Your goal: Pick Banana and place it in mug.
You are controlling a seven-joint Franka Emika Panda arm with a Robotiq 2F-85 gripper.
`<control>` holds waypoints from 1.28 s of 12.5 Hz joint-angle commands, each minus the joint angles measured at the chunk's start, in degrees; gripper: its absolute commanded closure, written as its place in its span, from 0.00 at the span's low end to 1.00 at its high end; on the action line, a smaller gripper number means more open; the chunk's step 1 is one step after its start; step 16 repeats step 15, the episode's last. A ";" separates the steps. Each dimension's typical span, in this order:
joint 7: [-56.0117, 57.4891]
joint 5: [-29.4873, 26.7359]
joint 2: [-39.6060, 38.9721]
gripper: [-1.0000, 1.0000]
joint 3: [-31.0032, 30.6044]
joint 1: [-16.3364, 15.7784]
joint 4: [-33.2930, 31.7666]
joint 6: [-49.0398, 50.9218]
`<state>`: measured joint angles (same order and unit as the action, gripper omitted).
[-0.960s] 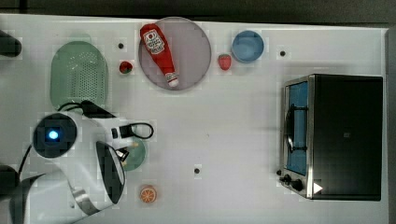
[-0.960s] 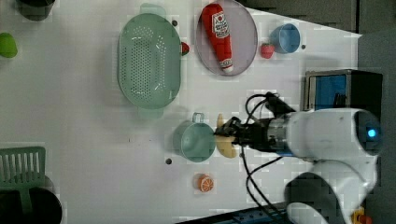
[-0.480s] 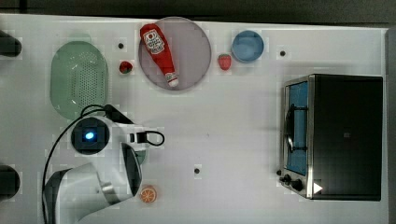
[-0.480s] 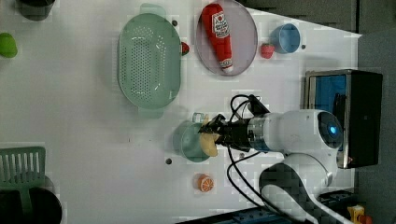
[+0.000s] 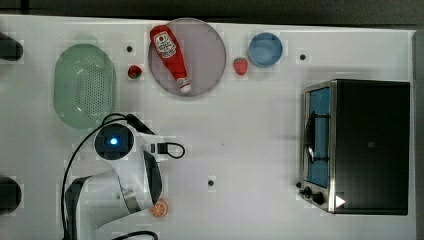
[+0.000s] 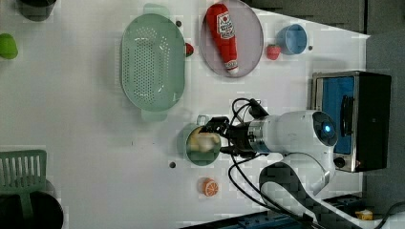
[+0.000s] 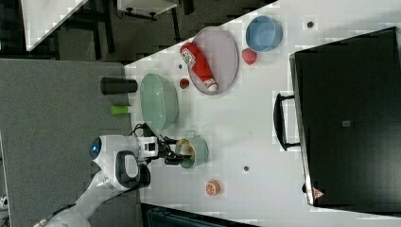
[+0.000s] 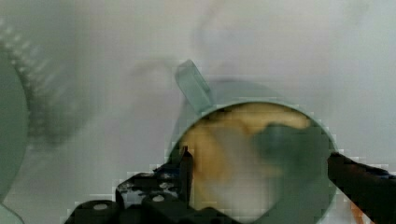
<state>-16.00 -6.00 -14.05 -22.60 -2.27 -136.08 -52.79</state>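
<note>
A white robot arm reaches over a white desk, its gripper (image 6: 216, 138) hovering at the mouth of a dull teal mug (image 6: 200, 144) that stands near the desk's front edge, just beside the end of a pale green colander (image 6: 152, 61). A moment ago the jaws were still closed on the pale yellow banana beside the mug's rim. Now the jaws stand wide apart and hold nothing, and the banana (image 6: 203, 141) lies inside the mug. Judging from this, the drop has been made and the task looks all but complete; only pulling the arm clear seems left.

In the wrist view, the banana (image 8: 224, 140) rests curled against the inner wall of the mug (image 8: 299, 154), below and between the two dark fingers (image 8: 186, 163), which straddle the rim on either side without touching the fruit. In the right view the gripper (image 7: 176, 153) sits at the mug's open top, the banana (image 7: 184, 147) visible just past it.

Elsewhere, a ketchup bottle (image 5: 170, 47) lies on a grey plate (image 5: 205, 65) towards the back edge, an orange slice (image 5: 159, 208) sits at the front edge, and a toaster oven (image 5: 357, 145) stands well apart.
</note>
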 commanded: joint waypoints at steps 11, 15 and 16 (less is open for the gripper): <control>17.90 7.24 23.79 0.00 19.90 1.99 29.17 47.00; 18.85 8.24 24.46 0.00 26.36 2.12 32.70 50.24; 18.85 8.24 24.46 0.00 26.36 2.12 32.70 50.24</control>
